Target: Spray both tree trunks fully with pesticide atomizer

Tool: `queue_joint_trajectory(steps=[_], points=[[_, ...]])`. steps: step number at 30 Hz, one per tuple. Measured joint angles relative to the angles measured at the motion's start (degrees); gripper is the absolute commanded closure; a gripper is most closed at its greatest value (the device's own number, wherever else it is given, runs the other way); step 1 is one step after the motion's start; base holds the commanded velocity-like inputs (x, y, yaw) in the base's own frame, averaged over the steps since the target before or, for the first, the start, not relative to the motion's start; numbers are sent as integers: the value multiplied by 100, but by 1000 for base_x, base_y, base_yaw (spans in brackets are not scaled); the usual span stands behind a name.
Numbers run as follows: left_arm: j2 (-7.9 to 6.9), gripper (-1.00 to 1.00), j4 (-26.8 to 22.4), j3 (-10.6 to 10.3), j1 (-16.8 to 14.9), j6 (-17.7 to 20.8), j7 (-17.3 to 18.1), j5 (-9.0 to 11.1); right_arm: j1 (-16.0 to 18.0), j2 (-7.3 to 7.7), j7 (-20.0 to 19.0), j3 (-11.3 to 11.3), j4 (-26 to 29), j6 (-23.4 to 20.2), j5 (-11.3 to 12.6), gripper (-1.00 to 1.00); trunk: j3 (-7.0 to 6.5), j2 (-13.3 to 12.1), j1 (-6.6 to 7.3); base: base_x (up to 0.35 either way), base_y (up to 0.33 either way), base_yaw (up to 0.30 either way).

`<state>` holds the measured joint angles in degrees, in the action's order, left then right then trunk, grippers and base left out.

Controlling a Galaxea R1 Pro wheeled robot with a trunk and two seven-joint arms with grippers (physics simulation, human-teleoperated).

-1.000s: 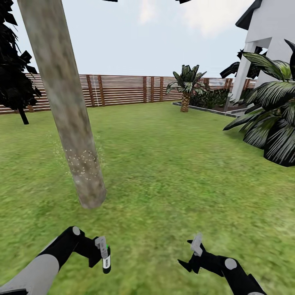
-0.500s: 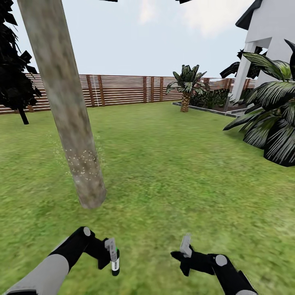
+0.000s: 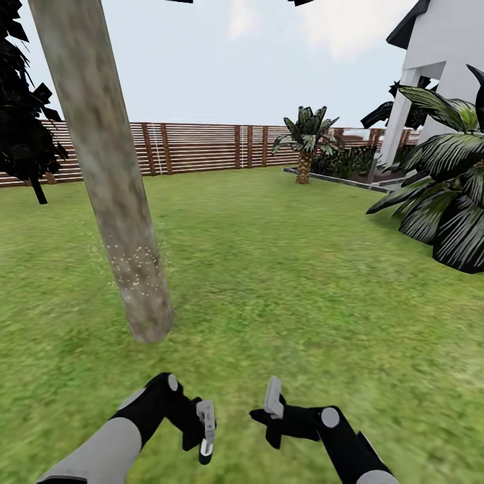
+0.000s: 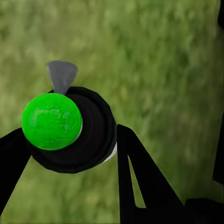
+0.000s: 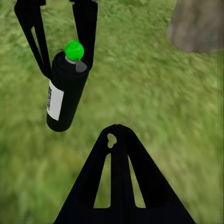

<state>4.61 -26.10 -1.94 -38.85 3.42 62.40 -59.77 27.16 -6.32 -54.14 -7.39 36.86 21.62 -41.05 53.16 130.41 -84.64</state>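
Over grass, one left claw (image 3: 206, 430) grips one atomizer (image 5: 66, 91).

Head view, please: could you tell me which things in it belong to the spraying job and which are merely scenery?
Job:
- pesticide atomizer, held in the left hand
- tree trunk, with pesticide specks low down
- lawn

Scenery:
- wooden fence
- small palm
- striped broad-leaved plant
- white house
- dark tree

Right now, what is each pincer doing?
Left pincer: closed on the pesticide atomizer.
Right pincer: holding nothing.
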Motion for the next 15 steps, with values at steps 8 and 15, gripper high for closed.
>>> queue_joint_trajectory(steps=[8,15], points=[[279,100,-9,1,-14,9,-2,-10,0,-64,0,0,10,0,1,100,0,0,0,0,0,0],[403,100,-11,8,-14,9,-2,-10,0,-106,0,0,12,0,1,100,0,0,0,0,0,0]])
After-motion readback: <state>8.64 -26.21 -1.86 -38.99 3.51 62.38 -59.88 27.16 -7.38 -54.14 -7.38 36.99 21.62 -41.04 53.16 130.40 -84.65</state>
